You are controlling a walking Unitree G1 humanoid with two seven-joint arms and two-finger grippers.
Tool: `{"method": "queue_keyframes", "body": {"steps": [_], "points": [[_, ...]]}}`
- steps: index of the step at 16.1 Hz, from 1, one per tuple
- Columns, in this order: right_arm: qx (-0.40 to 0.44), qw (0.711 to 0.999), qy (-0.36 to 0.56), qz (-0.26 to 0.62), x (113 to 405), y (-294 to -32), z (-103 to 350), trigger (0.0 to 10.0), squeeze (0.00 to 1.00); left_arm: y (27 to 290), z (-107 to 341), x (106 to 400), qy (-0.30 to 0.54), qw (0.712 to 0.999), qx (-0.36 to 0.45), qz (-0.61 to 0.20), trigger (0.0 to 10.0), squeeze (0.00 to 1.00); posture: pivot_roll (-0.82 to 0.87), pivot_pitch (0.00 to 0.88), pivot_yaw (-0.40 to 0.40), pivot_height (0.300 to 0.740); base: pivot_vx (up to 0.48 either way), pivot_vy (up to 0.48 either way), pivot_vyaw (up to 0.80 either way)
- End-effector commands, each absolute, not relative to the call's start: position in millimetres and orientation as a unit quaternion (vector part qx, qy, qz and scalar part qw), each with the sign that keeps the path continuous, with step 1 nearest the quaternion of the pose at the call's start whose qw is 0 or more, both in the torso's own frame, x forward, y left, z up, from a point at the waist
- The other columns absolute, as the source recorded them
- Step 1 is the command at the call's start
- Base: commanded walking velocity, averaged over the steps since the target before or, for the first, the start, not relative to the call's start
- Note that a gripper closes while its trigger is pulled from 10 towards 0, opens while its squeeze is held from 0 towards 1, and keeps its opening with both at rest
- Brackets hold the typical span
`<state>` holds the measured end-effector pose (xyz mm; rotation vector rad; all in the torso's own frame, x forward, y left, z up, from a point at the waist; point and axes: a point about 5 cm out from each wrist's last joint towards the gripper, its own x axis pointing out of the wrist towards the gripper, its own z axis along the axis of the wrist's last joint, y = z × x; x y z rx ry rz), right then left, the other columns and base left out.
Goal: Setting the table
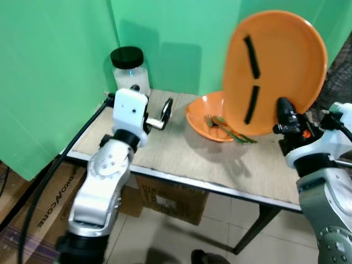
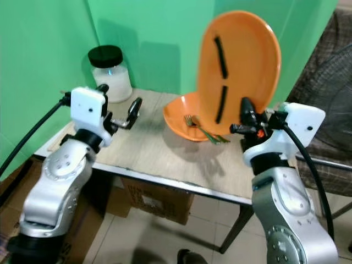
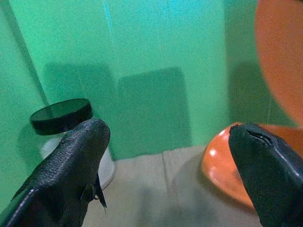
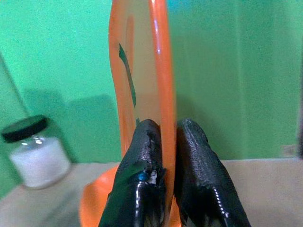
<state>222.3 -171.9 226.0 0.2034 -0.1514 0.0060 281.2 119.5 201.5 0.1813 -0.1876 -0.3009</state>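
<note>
The right tool (image 4: 163, 156) is lifted over the right side of the counter (image 1: 181, 159). Its two black fingers (image 4: 142, 161) pinch the rim of an orange plate (image 1: 275, 69), which stands almost on its edge up in the air. Under the plate, an orange bowl (image 1: 201, 115) sits on the counter with forks (image 1: 228, 129) in it. The left tool (image 3: 165, 156) reaches over the counter's left side, fingers spread wide and holding nothing. A jar (image 1: 130, 71) with a black lid stands at the back corner by the green wall.
</note>
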Motion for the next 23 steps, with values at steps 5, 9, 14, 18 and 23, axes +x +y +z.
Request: {"method": "queue_keyframes", "body": {"steps": [5, 9, 14, 18, 23], "points": [[0.065, 0.993, -0.097, 0.014, 226.2, -164.9, 235.0, 10.0, 0.0, 123.9, 198.4, 274.2, -0.077, 0.985, 0.065, -0.143, 10.0, 0.0, -0.01, 0.0, -0.007, 0.74, 0.0, 0.0, -0.64], [0.06, 0.993, -0.091, 0.036, 226.7, -160.0, 232.4, 10.0, 0.0, 126.5, 198.5, 275.5, -0.085, 0.983, 0.104, -0.125, 10.0, 0.0, -0.01, 0.0, -0.001, 0.74, 0.0, 0.0, -0.8], [0.054, 0.994, -0.094, 0.027, 224.6, -160.9, 233.5, 10.0, 0.0, 122.8, 204.3, 279.7, -0.095, 0.977, 0.131, -0.142, 10.0, 0.0, -0.01, 0.0, 0.005, 0.74, 0.0, 0.0, -0.8], [0.051, 0.994, -0.093, 0.018, 223.8, -161.9, 231.9, 10.0, 0.0, 120.0, 201.5, 282.3, -0.084, 0.979, 0.123, -0.142, 10.0, 0.0, -0.02, 0.0, 0.019, 0.74, 0.0, 0.0, -0.8], [0.028, 0.996, -0.088, 0.001, 225.1, -167.8, 227.0, 10.0, 0.0, 123.9, 189.4, 281.9, -0.059, 0.987, 0.1, -0.113, 10.0, 0.0, -0.02, 0.0, 0.013, 0.74, 0.0, 0.0, -0.79]]}}
